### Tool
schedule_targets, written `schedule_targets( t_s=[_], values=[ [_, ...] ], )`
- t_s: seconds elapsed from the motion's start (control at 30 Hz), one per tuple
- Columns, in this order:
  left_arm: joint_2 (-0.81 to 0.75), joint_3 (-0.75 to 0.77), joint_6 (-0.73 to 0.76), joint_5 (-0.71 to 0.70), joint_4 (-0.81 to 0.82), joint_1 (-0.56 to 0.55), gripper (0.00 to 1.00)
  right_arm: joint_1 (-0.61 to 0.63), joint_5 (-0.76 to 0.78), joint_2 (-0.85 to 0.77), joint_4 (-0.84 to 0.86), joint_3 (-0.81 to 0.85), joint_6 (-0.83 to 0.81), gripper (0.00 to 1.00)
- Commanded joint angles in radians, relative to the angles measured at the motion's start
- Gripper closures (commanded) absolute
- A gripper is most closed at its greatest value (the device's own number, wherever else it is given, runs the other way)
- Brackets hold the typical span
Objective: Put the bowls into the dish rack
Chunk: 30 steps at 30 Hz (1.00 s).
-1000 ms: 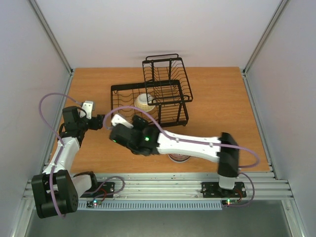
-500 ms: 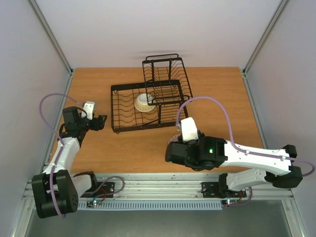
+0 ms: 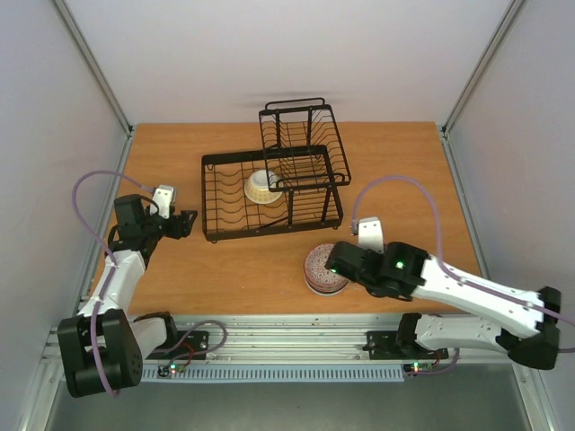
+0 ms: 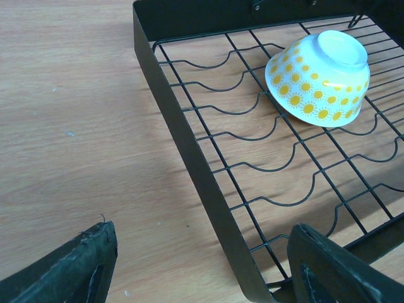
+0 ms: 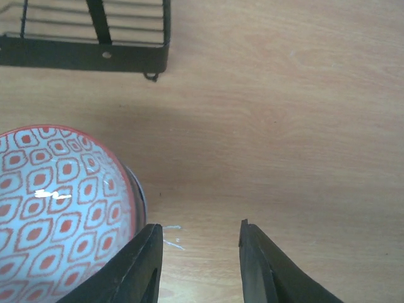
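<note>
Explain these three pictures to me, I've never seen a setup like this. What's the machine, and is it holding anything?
These are two robot arms bolted at the near edge of a wooden table. The wide picture looks down from above and behind them. The other two come from a camera on each wrist; the dark shapes at the bottom are the left claw and the right claw. A black wire dish rack stands on the table, a flower-patterned bowl upside down in its lower basket. A red-patterned bowl sits on the table outside it. Both claws are open and hold nothing; the right claw is beside the red-patterned bowl.
</note>
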Motion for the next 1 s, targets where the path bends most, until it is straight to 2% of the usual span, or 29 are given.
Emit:
schedule_targets(
  t_s=[0.0,0.13,0.33,0.63,0.73,0.9,0.97],
  values=[
    [-0.026,-0.013,0.019,0.016,0.020,0.006,0.25,-0.067,-0.079,0.107,0.145,-0.003,-0.157,0.65],
    [-0.026,-0.017,0.021,0.018,0.027,0.006,0.25,-0.121,-0.171,0.076,0.245,-0.025,-0.240,0.66],
    [-0.009,-0.013,0.024,0.033,0.027,0.006,0.25,-0.178,-0.246,0.074,0.312,-0.084,-0.265,0.67],
    [-0.011,-0.014,0.027,0.039,0.021,0.006,0.25,-0.191,-0.304,0.142,0.409,-0.116,-0.285,0.70],
    [-0.012,-0.013,0.027,0.041,0.021,0.006,0.25,-0.193,-0.306,0.145,0.409,-0.119,-0.282,0.77],
    [-0.013,-0.013,0.027,0.049,0.018,0.007,0.25,-0.195,-0.304,0.124,0.391,-0.121,-0.274,0.98],
    [-0.013,-0.013,0.028,0.049,0.018,0.007,0.25,-0.195,-0.295,0.116,0.378,-0.120,-0.269,0.99]
  ],
)
